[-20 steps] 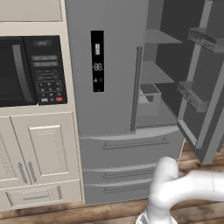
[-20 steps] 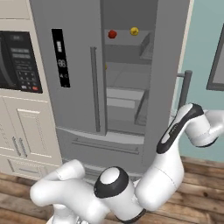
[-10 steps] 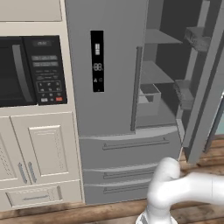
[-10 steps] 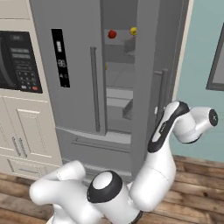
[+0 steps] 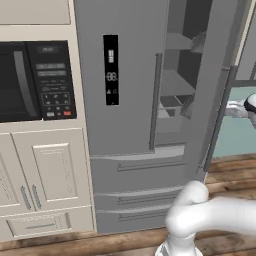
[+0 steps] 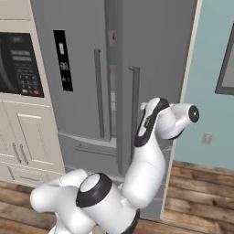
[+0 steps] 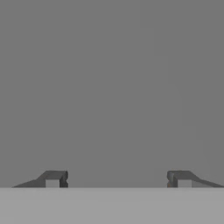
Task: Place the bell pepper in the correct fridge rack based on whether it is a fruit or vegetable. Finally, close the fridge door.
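Hand (image 7: 118,179) spread, facing fridge door (image 7: 112,87)

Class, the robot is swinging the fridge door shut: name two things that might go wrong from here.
The tall grey right fridge door is not yet shut; if the push ends early, a gap may remain. The open gripper faces a flat grey surface with nothing between its jaws, so it might slide along it and lose the push.

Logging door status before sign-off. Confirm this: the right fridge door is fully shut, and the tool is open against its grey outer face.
Not fully shut. The right fridge door is ajar: the left base view shows shelves through the gap beside it. The rest holds: the tool is open, facing a flat grey surface in the hand view.
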